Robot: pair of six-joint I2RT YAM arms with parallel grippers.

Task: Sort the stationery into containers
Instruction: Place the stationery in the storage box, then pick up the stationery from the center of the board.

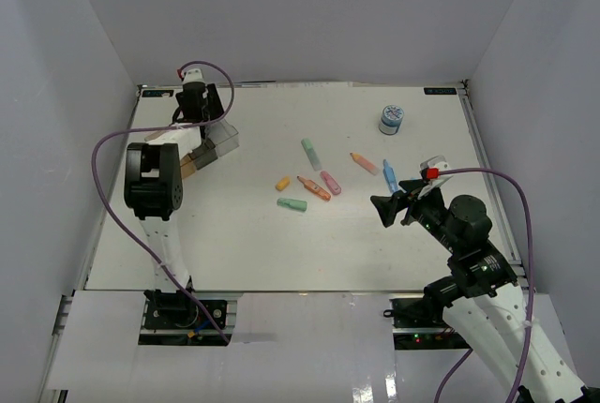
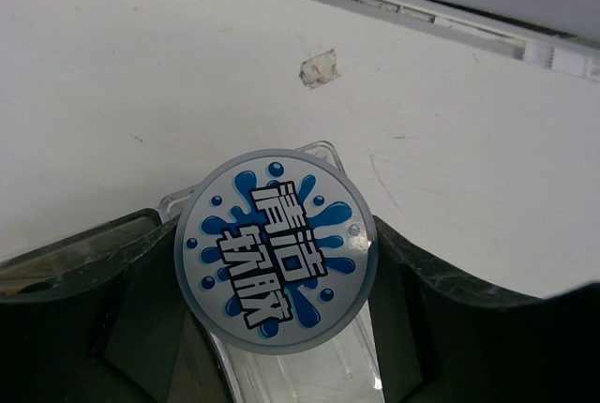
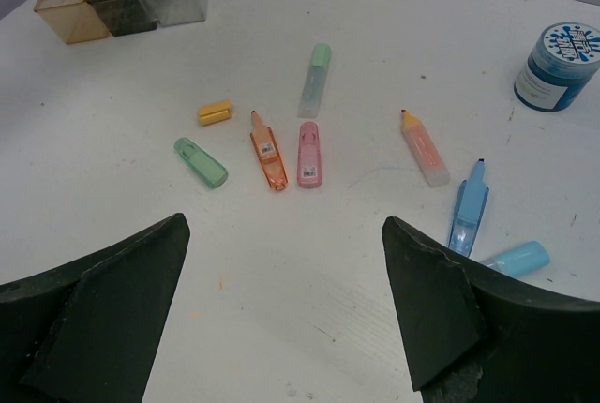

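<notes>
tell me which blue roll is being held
The roll in the left hand, above the clear bin; the other roll stands free on the table.

White table (image 1: 234, 244); tape scrap (image 2: 319, 67) on it.

"清洁软胶" on blue-white roll (image 2: 277, 250)

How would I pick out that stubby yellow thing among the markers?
On the white table, find the scatter of pastel markers near its middle. At the scatter's left edge, just beyond the solid green marker, lies the yellow piece. It is the only yellow one and much the shortest.
</notes>
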